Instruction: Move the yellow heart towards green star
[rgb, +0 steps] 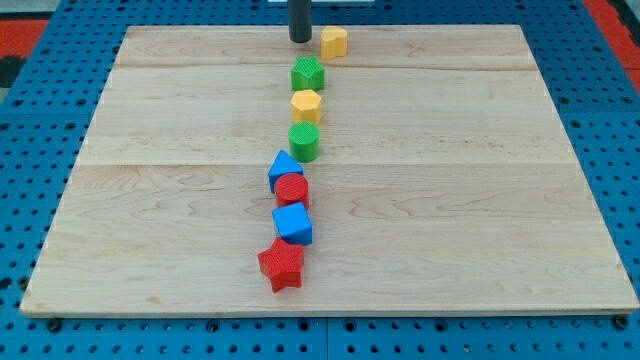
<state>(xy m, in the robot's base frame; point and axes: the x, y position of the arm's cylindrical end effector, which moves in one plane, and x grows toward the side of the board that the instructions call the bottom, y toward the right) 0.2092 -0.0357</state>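
Observation:
The yellow heart (334, 42) lies near the board's top edge, up and to the right of the green star (308, 74), with a small gap between them. My tip (300, 39) stands just left of the yellow heart, above the green star, close to the heart but apart from it as far as I can tell.
Below the green star a line of blocks runs down the board: a yellow hexagon (306, 105), a green cylinder (304, 142), a blue triangle (284, 171), a red cylinder (292, 190), a blue cube (293, 223) and a red star (282, 265). The wooden board (150, 200) lies on a blue pegboard.

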